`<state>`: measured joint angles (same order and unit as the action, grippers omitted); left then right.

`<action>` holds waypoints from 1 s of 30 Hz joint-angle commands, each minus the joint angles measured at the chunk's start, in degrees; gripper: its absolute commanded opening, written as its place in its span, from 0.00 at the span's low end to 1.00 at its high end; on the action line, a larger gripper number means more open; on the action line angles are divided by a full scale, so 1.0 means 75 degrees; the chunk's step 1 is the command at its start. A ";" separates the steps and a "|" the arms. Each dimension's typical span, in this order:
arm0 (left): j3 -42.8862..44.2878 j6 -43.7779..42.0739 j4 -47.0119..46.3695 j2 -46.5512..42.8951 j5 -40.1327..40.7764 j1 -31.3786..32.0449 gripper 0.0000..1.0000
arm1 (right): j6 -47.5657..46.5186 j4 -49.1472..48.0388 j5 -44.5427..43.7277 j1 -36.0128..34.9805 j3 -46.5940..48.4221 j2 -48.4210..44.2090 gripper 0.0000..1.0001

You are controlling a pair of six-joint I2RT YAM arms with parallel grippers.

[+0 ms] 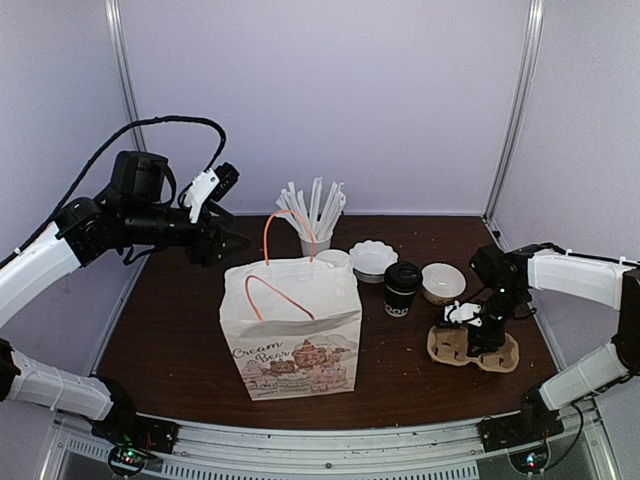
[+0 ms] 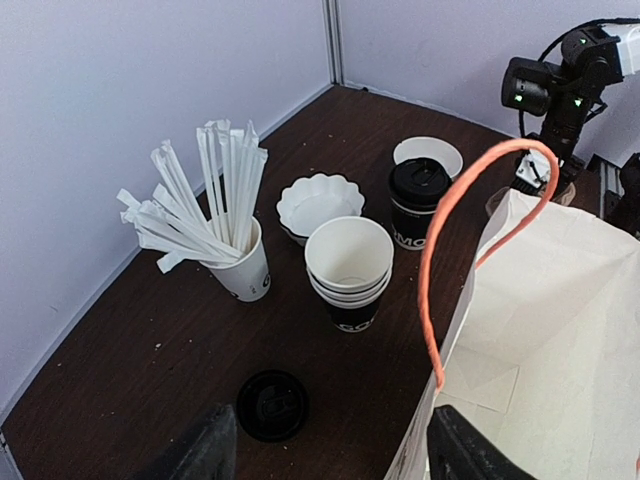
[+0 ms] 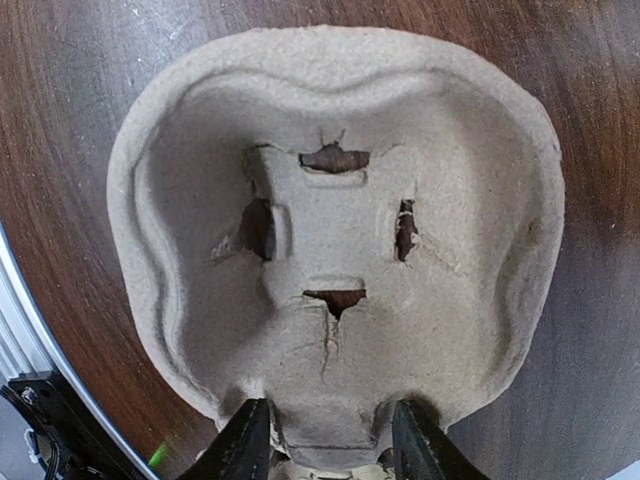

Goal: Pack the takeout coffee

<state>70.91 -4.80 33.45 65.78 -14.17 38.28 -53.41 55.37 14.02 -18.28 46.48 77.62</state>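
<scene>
Two arms flank the paper bag (image 1: 295, 330). Up behind the bag's left corner, the left gripper (image 1: 243, 240) hovers with its fingers (image 2: 215, 450) spread wide and nothing between them. The bag's orange handle (image 2: 426, 270) loops just beside them. Just right of the bag, the takeout coffee (image 1: 403, 288) stands on the table (image 1: 170, 340). It is upright, long axis vertical, lid on top, white lettering facing the near edge. Further right of the bag, the right gripper (image 1: 484, 345) points down onto a pulp cup carrier (image 3: 330, 250). Its fingers (image 3: 245, 440) sit narrow astride the carrier's middle bridge, but I cannot tell whether they clamp it.

Likely trouble: the handle could snag a left finger and drag the light bag over. The carrier's pocket tabs look torn, so a cup seated there may lean. A tall cup nudged near its lid could tip, and a hard squeeze might pop that lid.
</scene>
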 commanded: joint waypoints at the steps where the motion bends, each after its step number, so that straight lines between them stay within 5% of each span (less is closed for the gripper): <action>1: -0.0063 0.0022 -0.0325 -0.0046 -0.0086 -0.0058 0.69 | 0.0114 -0.0115 -0.0180 -0.0058 -0.0112 0.0056 0.44; 13: -0.0063 0.0014 -0.0294 -0.0028 -0.0097 -0.0065 0.69 | 0.0362 0.0266 -0.0289 -0.0082 0.0063 -0.0444 0.33; 22: -0.0051 0.0024 -0.0295 -0.0032 -0.0223 -0.0150 0.69 | 0.0824 0.2012 0.0523 -0.0082 0.1674 -0.1820 0.33; 30: 0.0013 0.0079 -0.0310 -0.0019 -0.0299 -0.0183 0.69 | 0.1301 0.2339 0.1643 -0.0110 0.3101 -0.1713 0.32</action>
<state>70.61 -4.78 33.50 65.80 -15.33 37.28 -46.13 70.26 21.06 -18.63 66.28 64.14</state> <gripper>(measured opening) 0.690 0.322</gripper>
